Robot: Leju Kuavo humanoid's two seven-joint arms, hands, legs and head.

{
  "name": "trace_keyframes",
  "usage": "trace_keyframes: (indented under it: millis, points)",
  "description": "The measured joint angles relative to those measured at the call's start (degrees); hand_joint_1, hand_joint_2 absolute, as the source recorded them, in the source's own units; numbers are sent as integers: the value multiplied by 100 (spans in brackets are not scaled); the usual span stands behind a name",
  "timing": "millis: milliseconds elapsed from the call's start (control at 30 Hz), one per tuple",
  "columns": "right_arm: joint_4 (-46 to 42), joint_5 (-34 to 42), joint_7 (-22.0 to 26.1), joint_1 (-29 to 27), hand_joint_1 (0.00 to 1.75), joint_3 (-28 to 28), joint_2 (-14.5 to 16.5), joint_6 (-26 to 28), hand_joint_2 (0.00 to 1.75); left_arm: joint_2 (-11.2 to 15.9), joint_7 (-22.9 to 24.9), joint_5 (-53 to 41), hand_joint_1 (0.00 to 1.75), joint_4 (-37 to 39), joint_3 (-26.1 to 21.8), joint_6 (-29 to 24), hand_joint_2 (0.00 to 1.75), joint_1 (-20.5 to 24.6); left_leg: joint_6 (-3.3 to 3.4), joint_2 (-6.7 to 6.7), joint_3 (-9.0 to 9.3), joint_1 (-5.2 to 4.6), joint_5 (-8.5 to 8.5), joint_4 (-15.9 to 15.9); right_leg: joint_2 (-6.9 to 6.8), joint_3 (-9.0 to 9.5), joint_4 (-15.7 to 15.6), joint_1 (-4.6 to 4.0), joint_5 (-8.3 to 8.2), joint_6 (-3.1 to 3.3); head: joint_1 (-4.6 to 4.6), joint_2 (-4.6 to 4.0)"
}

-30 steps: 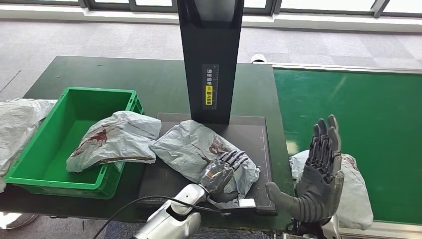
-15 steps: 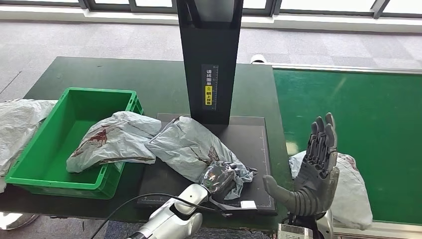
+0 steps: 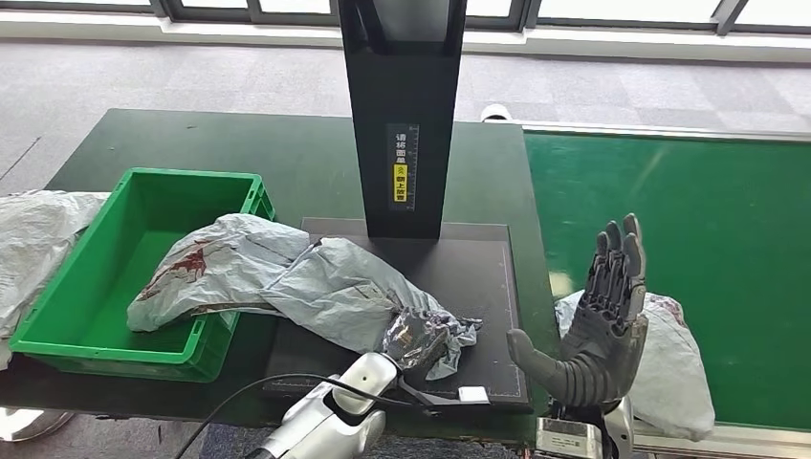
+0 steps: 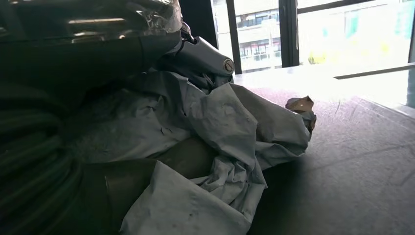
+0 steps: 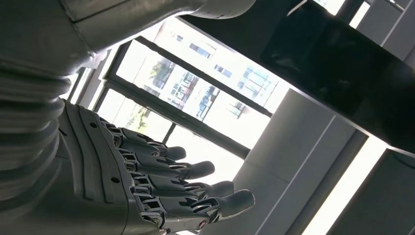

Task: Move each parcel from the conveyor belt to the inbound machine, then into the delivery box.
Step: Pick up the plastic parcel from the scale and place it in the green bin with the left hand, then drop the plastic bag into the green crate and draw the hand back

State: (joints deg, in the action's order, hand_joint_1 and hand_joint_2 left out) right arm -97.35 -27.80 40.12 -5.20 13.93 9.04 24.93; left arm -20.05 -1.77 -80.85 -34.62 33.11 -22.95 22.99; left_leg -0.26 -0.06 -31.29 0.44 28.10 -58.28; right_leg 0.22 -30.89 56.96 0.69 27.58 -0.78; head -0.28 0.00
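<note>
Here the left hand [image 3: 413, 337] has its fingers closed tight on one end of a crinkly grey parcel [image 3: 344, 292]. That parcel lies on the flat black plate of the inbound machine [image 3: 483, 277], and its far end leans on another grey parcel [image 3: 215, 268]. This second parcel sits half inside the green box [image 3: 91, 277] and droops over the box's right wall. The machine's tall black post [image 3: 405, 115] stands right behind the plate and bears a small yellow label [image 3: 402, 177]. The right hand [image 3: 602, 316] is held up with its fingers straight and apart, and it holds nothing. Just behind it, a third grey parcel [image 3: 674, 363] rests on the green conveyor belt [image 3: 689, 210] near its front edge. One more grey bag [image 3: 33, 239] lies on the dark table [image 3: 239, 143], touching the left side of the box.
</note>
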Motion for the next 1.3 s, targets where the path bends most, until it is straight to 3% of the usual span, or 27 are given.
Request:
trace_keyframes:
  millis: [100, 200, 333, 367, 467, 600, 800, 933, 1067, 1167, 1300]
  points:
    - [10, 11, -2, -20, 0, 50, -44, 83, 175, 148, -54, -376, 175, -933, -66, -731, 175, -355, -2, 1, -18, 0, -5, -1, 1, -21, 4, 0, -2, 2, 0, -1]
    - [34, 76, -10, -30, 0, 132, -109, 112, 175, 416, -364, -463, 175, -2788, -113, -1609, 175, -936, -4, 1, -40, 1, -5, -1, 3, -43, 11, 0, -1, 4, 0, -1]
    - [185, 233, -4, 95, 0, 227, -187, 141, 175, 487, -2298, -467, 175, -5455, -633, -1741, 175, -1725, -7, 4, -54, 1, -2, 0, 4, -62, 13, -1, 5, 9, 0, 0]
    - [225, 251, -4, 128, 0, 243, -198, 161, 175, 488, -2571, -467, 175, -6009, -742, -1743, 175, -1830, -7, 3, -56, 1, -2, 0, 3, -65, 13, -1, 6, 9, 0, 0]
    - [319, 256, -2, 181, 0, 270, -213, 236, 175, 499, -2796, -467, 175, -7418, -953, -1746, 175, -1995, -7, 2, -58, 2, -2, 1, 1, -66, 13, -2, 7, 9, 0, -1]
    - [367, 219, 1, 183, 0, 301, -217, 329, 175, 504, -2882, -467, 175, -8560, -1103, -1743, 175, -2036, -8, 1, -56, 2, -3, 1, 0, -65, 13, -1, 6, 9, -1, -1]
    - [375, 161, -18, 182, 0, 335, -217, 354, 175, 503, -2920, -467, 175, -9307, -1295, -1725, 175, -2034, -11, 1, -53, 1, -8, 0, 0, -63, 13, -1, 2, 9, -1, 0]
    - [371, 60, -93, 173, 0, 336, -219, 410, 0, 482, -3019, -469, 175, -9416, -1563, -1710, 175, -2007, -11, 1, -53, 1, -8, 0, 0, -64, 12, 0, 2, 9, -2, 0]
    - [314, 194, -354, 131, 0, 375, -271, 597, 0, 475, -2808, -470, 175, -9270, -1940, -1682, 175, -1988, -11, 1, -54, 1, -8, 0, 1, -65, 13, -1, 2, 9, -1, -1]
    - [348, 239, -285, 153, 0, 390, -243, 644, 0, 514, -2469, -470, 175, -8961, -2115, -1683, 175, -1887, -11, -2, -52, 1, -9, 0, -2, -65, 12, -1, 2, 9, 0, -1]
    - [341, 208, -291, 96, 0, 392, -240, 574, 0, 473, -2415, -470, 175, -8297, -2413, -1684, 175, -1780, -11, -6, -51, 1, -11, 0, -4, -63, 14, -1, 1, 10, 1, -1]
